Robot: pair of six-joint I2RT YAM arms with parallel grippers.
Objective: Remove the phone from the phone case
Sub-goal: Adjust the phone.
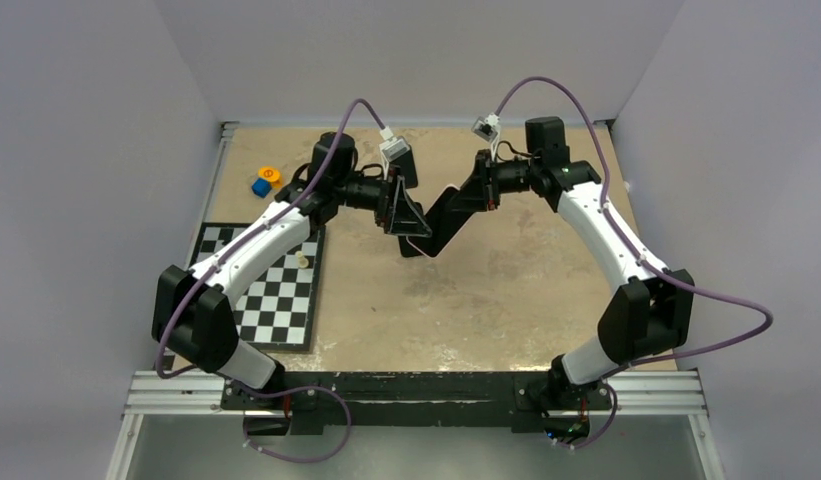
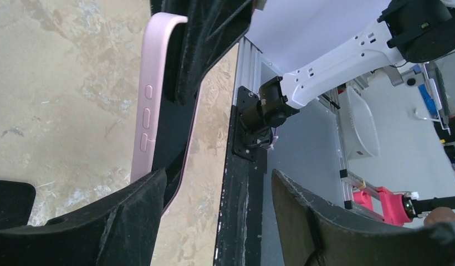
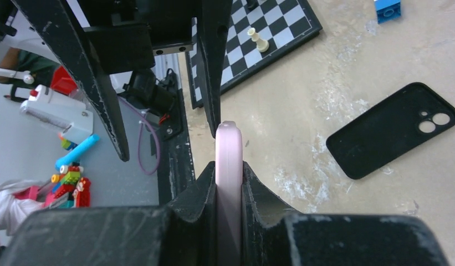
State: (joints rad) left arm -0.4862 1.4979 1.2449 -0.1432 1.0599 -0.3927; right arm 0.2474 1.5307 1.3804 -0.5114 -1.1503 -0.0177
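Note:
My right gripper (image 3: 229,183) is shut on the pink phone (image 3: 229,149), holding it edge-on above the table. The empty black phone case (image 3: 391,130) lies flat on the sandy table (image 3: 302,83), camera cutouts showing. In the left wrist view the phone (image 2: 150,105) shows its side buttons, with the right gripper's fingers (image 2: 208,44) clamped on its far end. My left gripper (image 2: 219,221) is open; the phone's near end sits by its left finger (image 2: 103,227), not between the jaws. In the top view the two grippers meet mid-table, left (image 1: 401,215) and right (image 1: 426,240); the case is partly hidden there.
A chessboard (image 1: 276,290) with a pale pawn (image 1: 302,260) lies at the table's left. A blue block (image 1: 260,187) and an orange piece (image 1: 270,174) sit at the far left. The black front rail (image 1: 416,385) runs along the near edge.

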